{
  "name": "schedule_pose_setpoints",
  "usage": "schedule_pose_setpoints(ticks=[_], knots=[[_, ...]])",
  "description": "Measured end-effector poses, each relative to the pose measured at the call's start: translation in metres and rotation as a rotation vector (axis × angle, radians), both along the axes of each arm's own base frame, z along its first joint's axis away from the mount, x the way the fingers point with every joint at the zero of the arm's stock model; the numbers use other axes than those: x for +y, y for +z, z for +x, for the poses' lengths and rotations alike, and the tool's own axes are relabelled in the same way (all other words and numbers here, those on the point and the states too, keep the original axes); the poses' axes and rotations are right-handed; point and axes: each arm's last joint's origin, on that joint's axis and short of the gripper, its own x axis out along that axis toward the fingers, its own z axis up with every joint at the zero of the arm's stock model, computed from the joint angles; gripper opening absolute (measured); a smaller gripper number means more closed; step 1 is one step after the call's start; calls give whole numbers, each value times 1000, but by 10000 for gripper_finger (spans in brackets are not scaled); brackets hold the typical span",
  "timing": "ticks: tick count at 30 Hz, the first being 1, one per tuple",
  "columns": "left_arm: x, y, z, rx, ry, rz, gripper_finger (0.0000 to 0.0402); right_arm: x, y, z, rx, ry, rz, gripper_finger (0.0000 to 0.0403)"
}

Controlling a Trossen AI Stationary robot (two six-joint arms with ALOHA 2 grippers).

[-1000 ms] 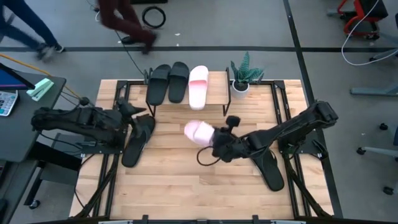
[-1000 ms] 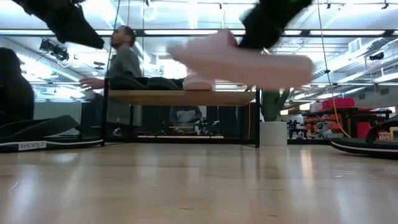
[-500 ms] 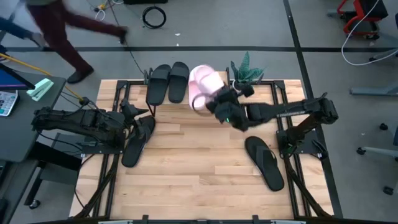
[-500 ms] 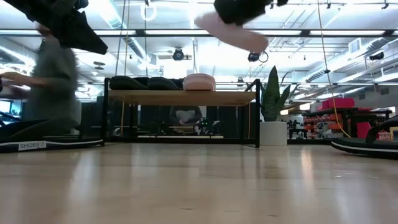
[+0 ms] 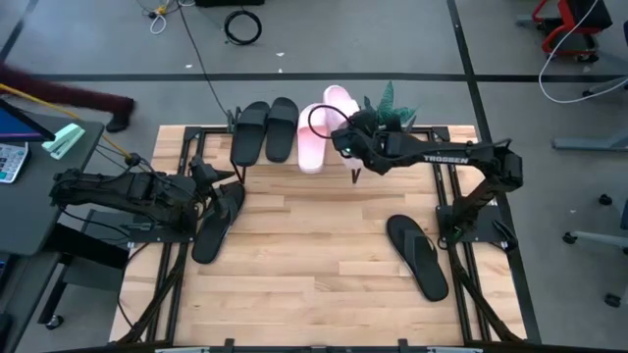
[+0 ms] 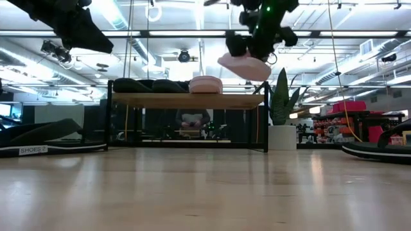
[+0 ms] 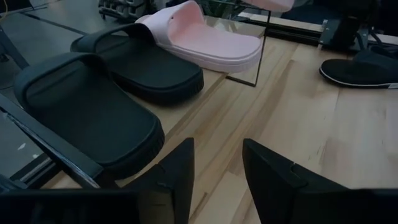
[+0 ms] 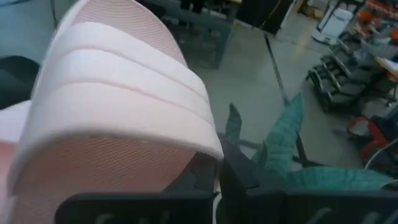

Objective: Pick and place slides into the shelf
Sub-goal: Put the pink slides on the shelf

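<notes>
The shelf [image 5: 339, 147] stands at the table's far edge. On its wooden top [image 6: 186, 100] lie two black slides [image 5: 248, 130] [image 5: 282, 127] and one pale pink slide [image 5: 312, 137]. My right gripper [image 5: 345, 126] is shut on the second pink slide [image 5: 340, 98], which hangs in the air above the shelf's right end [image 6: 244, 66]. My left gripper [image 7: 217, 180] is open, raised over the table's left side above a thin black sandal [image 5: 216, 224]. The other thin black sandal [image 5: 419, 257] lies flat at the table's right. My right gripper holds the pink slide beside its broad strap [image 8: 118, 93]. The strap itself hides where the fingers [image 8: 239, 169] meet it. The slide is lifted clear and slightly tilted above the shelf top, and its far end reaches past the shelf's far edge.
A potted plant [image 5: 386, 116] stands just right of the shelf, close to the held slide. The middle of the slatted tabletop [image 5: 314, 235] is bare wood. A person's leg [image 5: 98, 103] shows on the floor beyond the table's left corner.
My right gripper has carried the pink slide from low over the table's middle up and toward the far edge, to above the shelf's right end, and has turned it about on the way. A person has walked off to the left behind the table.
</notes>
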Motion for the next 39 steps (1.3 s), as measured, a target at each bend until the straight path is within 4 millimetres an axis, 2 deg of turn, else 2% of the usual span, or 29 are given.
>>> schedule_pose_setpoints(ticks=[8, 19, 26, 39], knots=[[0, 0, 0, 10, -3, 7, 153, -15, -16, 6, -22, -9, 67, 9], [0, 0, 0, 10, -3, 8, 145, -16, -9, 10, -119, 4, 59, 9], [0, 0, 0, 10, -3, 8, 153, -17, -9, 10, -172, -4, 77, 9], [0, -1, -1, 18, -4, 9, 141, -18, -19, -3, -81, -66, 138, 9]])
